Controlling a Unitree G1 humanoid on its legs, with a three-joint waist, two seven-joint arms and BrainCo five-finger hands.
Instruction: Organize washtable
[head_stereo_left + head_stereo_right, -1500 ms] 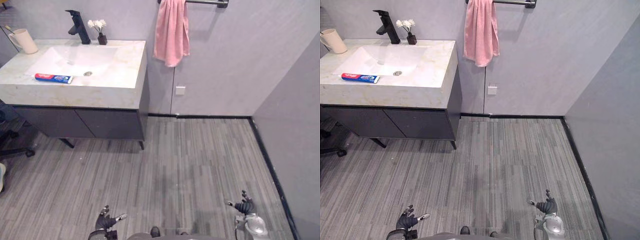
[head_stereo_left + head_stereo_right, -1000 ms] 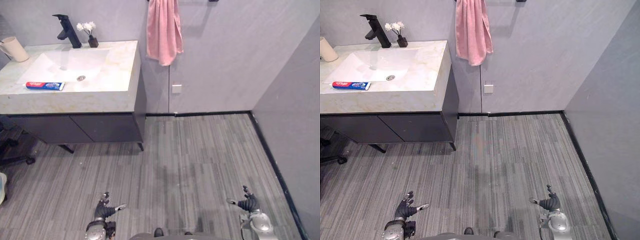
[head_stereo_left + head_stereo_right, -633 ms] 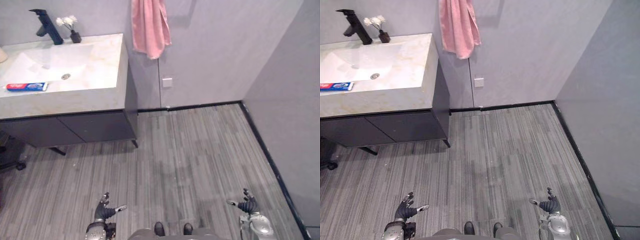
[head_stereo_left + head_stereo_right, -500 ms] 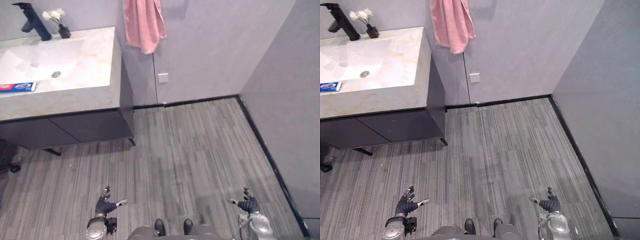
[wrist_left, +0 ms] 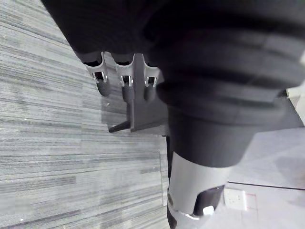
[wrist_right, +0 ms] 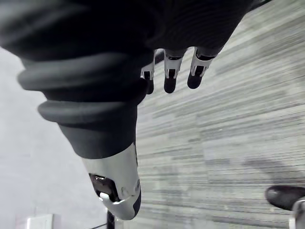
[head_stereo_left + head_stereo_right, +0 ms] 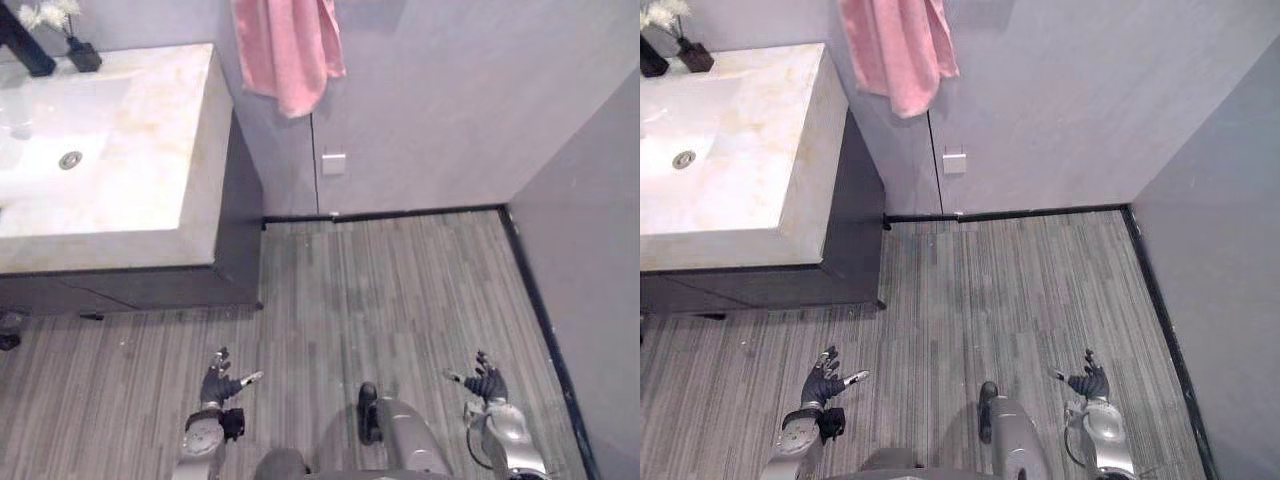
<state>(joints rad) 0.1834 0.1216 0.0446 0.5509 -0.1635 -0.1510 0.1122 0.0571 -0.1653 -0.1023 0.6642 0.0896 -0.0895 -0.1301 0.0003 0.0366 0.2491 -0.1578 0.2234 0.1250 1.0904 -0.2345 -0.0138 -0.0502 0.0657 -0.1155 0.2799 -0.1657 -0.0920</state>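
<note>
Below, left hand [image 7: 215, 385], right hand [image 7: 487, 383], fingers [image 6: 170, 78] spread, 1 washtable [image 7: 195, 150], 1 pink towel [image 7: 290, 50].

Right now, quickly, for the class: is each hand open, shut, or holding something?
Left hand: open, holding nothing.
Right hand: open, holding nothing.

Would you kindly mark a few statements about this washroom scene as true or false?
The pink towel hangs on the wall beside the pale stone washtable. True.
The left hand grips the towel. False: it is open and empty, low over the grey striped floor.
The right hand is open and empty. True.
The small dark vase of white flowers lies on the floor. False: it stands at the washtable's back edge.
</note>
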